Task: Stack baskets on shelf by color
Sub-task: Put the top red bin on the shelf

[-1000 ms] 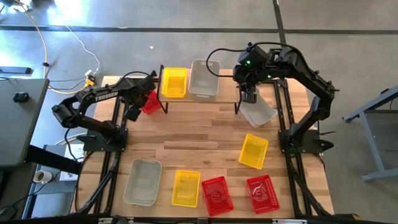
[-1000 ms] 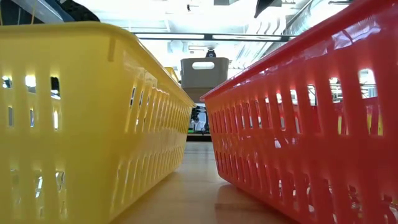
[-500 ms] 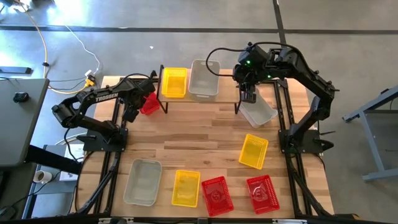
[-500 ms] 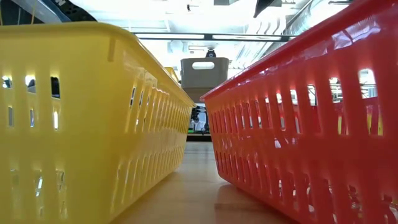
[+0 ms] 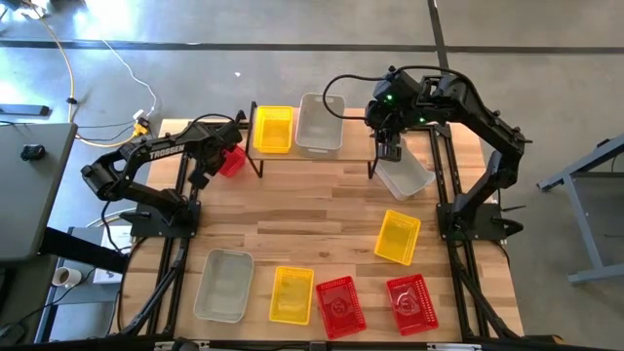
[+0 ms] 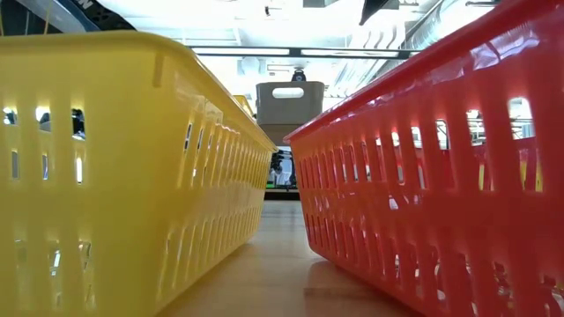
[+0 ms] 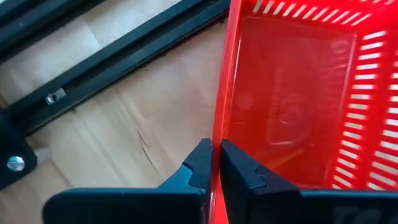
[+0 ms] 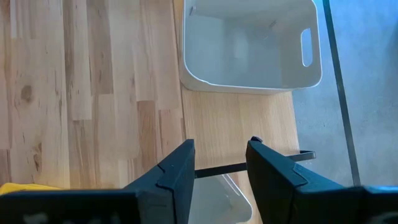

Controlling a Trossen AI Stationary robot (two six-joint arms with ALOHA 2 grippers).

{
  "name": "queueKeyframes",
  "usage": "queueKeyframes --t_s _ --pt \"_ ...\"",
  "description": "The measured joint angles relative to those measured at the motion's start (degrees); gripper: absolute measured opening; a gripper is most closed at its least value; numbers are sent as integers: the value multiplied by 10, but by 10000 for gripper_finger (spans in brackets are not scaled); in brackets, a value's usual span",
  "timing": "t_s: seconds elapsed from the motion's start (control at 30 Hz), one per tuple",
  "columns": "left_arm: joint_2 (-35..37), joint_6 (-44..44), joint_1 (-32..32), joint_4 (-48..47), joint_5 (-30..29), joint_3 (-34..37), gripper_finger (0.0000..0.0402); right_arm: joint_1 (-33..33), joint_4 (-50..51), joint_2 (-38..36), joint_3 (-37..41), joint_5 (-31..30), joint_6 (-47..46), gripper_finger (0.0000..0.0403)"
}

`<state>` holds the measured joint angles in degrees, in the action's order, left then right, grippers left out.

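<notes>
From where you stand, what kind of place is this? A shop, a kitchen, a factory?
Most likely a robotics lab or workshop. Two dark robot arms are bolted to a wooden worktable on a bare concrete floor, loose cables trail beside it, and colored plastic baskets are laid out like a practice exercise.

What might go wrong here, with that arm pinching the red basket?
The left end effector grips only the thin wall of the red basket, so it may tilt or slip when lifted. That basket sits beside the shelf leg and might catch on it. The right end effector hangs open over the shelf, possibly in the way.
</notes>
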<state>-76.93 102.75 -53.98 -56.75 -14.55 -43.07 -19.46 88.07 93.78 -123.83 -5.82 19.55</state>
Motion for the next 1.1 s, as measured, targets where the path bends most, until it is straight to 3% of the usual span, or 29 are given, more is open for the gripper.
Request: queueKeyframes --t_s 0.27,1.1 --pt "13 -59 0 -3 -4 0 5 0 0 0 0 0 4 130" --pt "182 -190 0 -4 -27 0 0 0 0 0 0 0 4 130"
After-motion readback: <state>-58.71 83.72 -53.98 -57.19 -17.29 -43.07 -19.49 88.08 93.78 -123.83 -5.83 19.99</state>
